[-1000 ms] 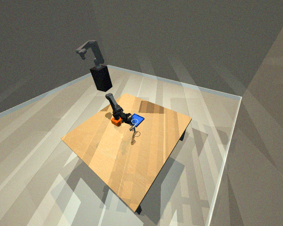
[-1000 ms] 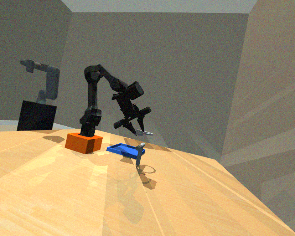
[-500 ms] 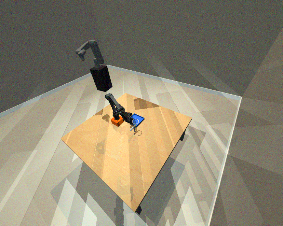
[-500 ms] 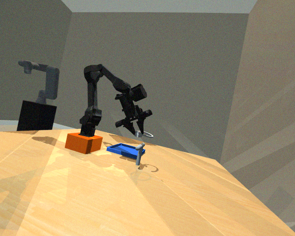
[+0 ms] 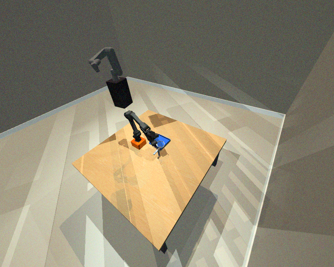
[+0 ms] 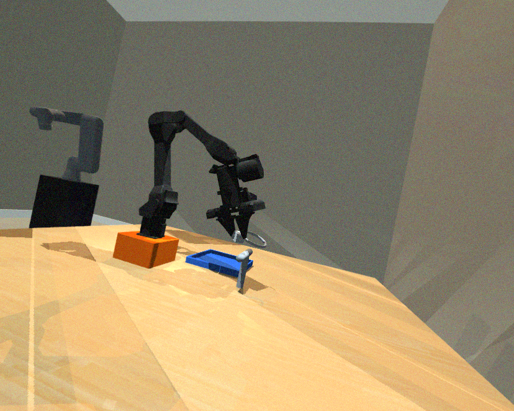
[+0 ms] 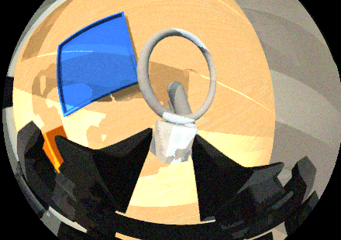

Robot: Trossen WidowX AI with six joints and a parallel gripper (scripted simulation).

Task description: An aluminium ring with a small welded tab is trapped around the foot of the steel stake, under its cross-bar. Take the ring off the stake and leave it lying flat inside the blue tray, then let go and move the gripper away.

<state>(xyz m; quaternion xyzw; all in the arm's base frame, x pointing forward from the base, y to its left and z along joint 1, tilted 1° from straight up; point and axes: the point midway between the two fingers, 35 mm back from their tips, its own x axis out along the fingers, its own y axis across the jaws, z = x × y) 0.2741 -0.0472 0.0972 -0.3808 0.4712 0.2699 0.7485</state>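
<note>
With the ring (image 5: 163, 142) (image 6: 266, 244) (image 7: 143, 71) off the stake (image 5: 158, 152) (image 6: 243, 275) (image 7: 178, 96), the pincer (image 5: 155, 147) (image 6: 238, 235) (image 7: 173, 135) pinches its tab (image 6: 236, 236) (image 7: 174, 141); laying it in the tray (image 5: 165, 136) (image 6: 202, 264) (image 7: 91, 63) and release remain.

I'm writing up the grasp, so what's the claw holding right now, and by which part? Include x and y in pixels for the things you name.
The ring (image 5: 163, 144) (image 6: 263, 241) (image 7: 144, 71), held by its blocky tab (image 6: 236, 236) (image 7: 173, 141).

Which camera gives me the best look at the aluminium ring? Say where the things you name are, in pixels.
The wrist view: the ring (image 5: 163, 142) (image 6: 259, 237) (image 7: 143, 73) looms large there, its whole loop visible, with the tab (image 6: 236, 236) (image 7: 174, 141) between the fingertips. The exterior view shows it edge-on and small, held above the table. The top view shows only a tiny pale loop overlapping the blue tray (image 5: 166, 138) (image 6: 195, 261) (image 7: 97, 62).
</note>
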